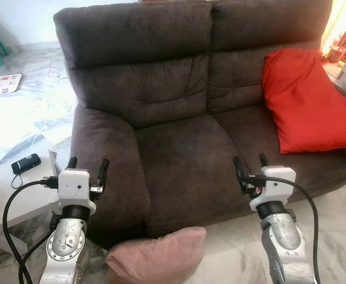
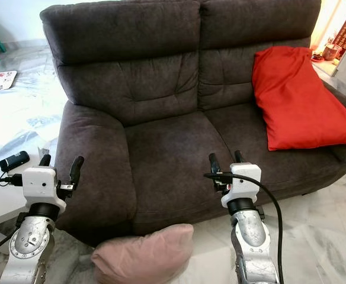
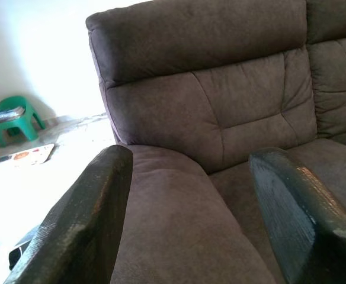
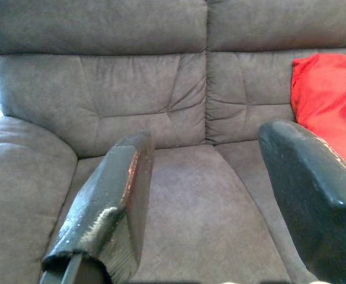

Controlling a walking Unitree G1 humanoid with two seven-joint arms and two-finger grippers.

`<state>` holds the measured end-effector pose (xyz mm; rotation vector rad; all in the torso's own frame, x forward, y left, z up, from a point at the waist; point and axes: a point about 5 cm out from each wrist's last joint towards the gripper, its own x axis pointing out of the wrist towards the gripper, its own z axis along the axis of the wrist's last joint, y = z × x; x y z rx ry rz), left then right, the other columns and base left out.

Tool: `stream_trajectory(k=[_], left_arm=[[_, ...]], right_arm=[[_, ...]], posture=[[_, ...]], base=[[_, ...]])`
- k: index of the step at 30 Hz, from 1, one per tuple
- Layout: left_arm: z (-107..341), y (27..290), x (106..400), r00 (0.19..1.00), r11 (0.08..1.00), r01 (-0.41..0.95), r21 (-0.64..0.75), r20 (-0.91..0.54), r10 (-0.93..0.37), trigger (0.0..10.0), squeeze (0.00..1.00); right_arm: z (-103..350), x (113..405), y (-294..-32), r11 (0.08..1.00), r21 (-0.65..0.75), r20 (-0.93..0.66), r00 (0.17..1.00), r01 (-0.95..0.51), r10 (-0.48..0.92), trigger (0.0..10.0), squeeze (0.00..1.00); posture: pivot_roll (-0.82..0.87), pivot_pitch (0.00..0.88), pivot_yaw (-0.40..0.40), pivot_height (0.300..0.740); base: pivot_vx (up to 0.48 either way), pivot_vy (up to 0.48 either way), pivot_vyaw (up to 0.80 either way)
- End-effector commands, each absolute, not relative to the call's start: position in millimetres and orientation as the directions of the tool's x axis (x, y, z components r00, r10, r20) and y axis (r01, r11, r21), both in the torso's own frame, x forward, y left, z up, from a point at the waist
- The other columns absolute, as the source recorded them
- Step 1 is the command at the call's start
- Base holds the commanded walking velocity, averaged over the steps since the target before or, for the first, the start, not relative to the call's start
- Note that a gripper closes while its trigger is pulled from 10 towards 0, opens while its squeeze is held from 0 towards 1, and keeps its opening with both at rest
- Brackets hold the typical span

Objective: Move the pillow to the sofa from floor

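The pink pillow (image 1: 156,255) lies on the floor against the sofa (image 1: 179,148) front, below and between both grippers. Left gripper (image 1: 87,167) and right gripper (image 1: 249,164) hover above it, fingers spread wide, holding nothing.

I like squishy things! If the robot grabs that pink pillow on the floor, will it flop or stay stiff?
The pink pillow looks puffy and rumpled, so it will probably squash and droop. It likely weighs little. Both the left gripper and right gripper are open, holding nothing.
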<state>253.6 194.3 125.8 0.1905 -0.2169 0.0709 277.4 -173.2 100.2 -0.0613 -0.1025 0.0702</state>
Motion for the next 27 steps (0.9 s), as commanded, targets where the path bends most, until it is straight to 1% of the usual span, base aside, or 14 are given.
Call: stream_trajectory(k=[1, 2, 7, 11, 27], left_arm=[[124.1, 193.3, 253.5, 0.978, 0.981, -0.078, 0.176, 0.207, 0.041, 10.0, 0.00], [124.1, 193.3, 253.5, 0.978, 0.981, -0.078, 0.176, 0.207, 0.041, 10.0, 0.00], [124.2, 192.5, 253.8, 0.978, 0.982, -0.077, 0.175, 0.207, 0.040, 10.0, 0.00], [123.5, 191.4, 254.1, 0.979, 0.982, -0.073, 0.175, 0.203, 0.036, 10.0, 0.00], [122.3, 187.4, 254.1, 0.981, 0.983, -0.067, 0.170, 0.189, 0.034, 10.0, 0.00]], right_arm=[[106.2, 280.5, -173.1, 0.995, -0.073, 0.111, 0.991, -0.070, 0.078, 10.0, 0.00], [106.2, 280.5, -173.1, 0.995, -0.073, 0.111, 0.991, -0.070, 0.078, 10.0, 0.00], [104.4, 280.6, -174.8, 0.995, -0.076, 0.102, 0.992, -0.068, 0.076, 10.0, 0.00], [105.0, 280.4, -172.7, 0.993, -0.083, 0.107, 0.990, -0.080, 0.089, 10.0, 0.00], [106.4, 283.2, -169.1, 0.990, -0.077, 0.104, 0.987, -0.114, 0.122, 10.0, 0.00]], posture=[[0.02, 0.000, 0.015, 0.700], [0.02, 0.000, 0.015, 0.700], [0.02, 0.000, 0.016, 0.665], [0.03, 0.000, 0.014, 0.646], [0.03, 0.007, 0.003, 0.646]], base=[[0.000, 0.000, 0.00], [0.000, 0.000, 0.00], [0.000, 0.000, 0.00], [0.000, 0.000, 0.00], [0.000, 0.000, 0.00]])
